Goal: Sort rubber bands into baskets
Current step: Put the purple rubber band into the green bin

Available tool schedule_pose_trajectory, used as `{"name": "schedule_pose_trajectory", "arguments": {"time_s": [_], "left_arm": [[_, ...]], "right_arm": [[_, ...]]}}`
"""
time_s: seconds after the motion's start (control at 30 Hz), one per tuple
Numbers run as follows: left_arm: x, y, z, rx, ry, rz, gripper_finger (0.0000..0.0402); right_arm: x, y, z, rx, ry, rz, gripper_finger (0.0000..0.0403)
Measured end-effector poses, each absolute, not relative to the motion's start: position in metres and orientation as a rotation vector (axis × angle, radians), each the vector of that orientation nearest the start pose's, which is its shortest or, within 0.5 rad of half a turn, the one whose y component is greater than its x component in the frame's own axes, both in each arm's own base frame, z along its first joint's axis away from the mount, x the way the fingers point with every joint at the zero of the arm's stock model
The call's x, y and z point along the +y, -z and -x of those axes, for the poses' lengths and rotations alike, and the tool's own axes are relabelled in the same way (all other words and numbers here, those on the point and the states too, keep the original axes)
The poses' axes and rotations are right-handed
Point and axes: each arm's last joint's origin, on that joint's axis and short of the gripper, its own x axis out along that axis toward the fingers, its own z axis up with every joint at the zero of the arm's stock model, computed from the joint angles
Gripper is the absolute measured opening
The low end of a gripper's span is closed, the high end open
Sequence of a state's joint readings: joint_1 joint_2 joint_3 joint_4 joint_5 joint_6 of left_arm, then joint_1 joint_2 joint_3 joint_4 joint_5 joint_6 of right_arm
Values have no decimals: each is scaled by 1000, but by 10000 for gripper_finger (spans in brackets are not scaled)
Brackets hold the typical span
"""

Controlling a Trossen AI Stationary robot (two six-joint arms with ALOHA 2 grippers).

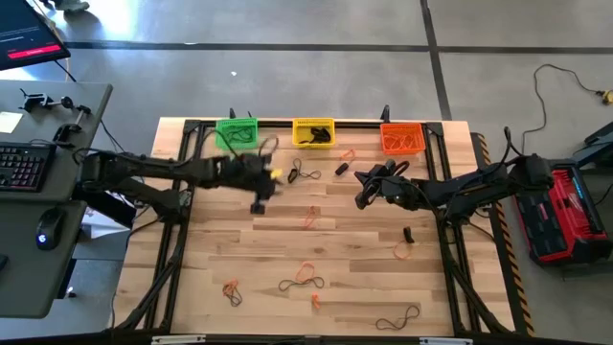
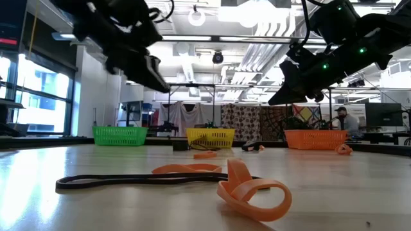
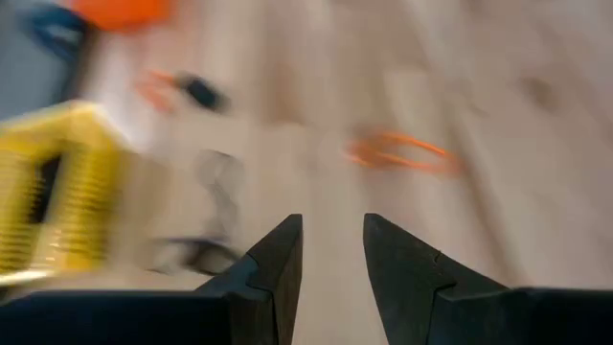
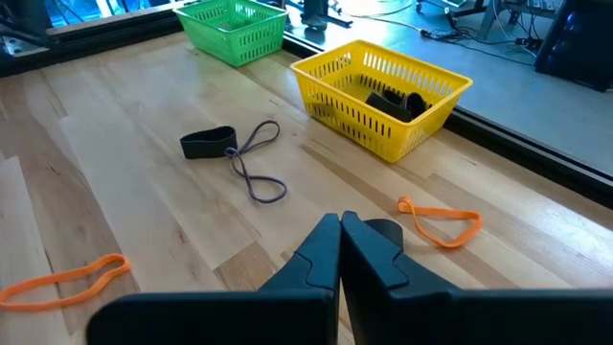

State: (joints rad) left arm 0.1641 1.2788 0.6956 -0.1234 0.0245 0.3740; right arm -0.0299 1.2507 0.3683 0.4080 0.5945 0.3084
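Partly sorted. Dark bands already inside yellow plastic lattice basket [image 4: 383, 96], some orange ones in orange lattice basket [image 1: 402, 140]. Many thin rubber bands [image 1: 305, 276] loose on wooden worktop [image 1: 239, 249] near yellow basket. Left tool [image 1: 259, 182] apart, empty; right tool [image 1: 367, 192] together, empty.

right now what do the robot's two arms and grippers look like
Both arms are dark, jointed and slim, with black cables along them. The left gripper and right gripper each end in two matte black wedge-shaped fingers. In the low view, small green lights glow on the right arm.
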Motion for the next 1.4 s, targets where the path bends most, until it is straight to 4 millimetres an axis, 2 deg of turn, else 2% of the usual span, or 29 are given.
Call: {"name": "schedule_pose_trajectory", "arguments": {"time_s": [0.2,0.37,0.53,0.7,0.93,1.2,1.4], "left_arm": [[-11,-199,-243,835,171,-250,106],[-48,-200,-241,794,342,-210,106],[-73,-204,-238,758,430,-112,106],[-95,-205,-234,749,389,-38,106],[-124,-190,-233,769,362,-37,106],[-146,-163,-244,776,271,-5,106],[-162,-147,-264,817,172,-27,107]], "right_arm": [[-23,-161,-220,364,677,-160,0],[-23,-161,-220,366,677,-161,0],[-23,-160,-220,370,678,-160,0],[-23,-160,-220,370,674,-161,0],[-18,-161,-220,373,637,-163,0],[-5,-160,-221,378,578,-152,0],[5,-160,-221,380,535,-146,0]]}}
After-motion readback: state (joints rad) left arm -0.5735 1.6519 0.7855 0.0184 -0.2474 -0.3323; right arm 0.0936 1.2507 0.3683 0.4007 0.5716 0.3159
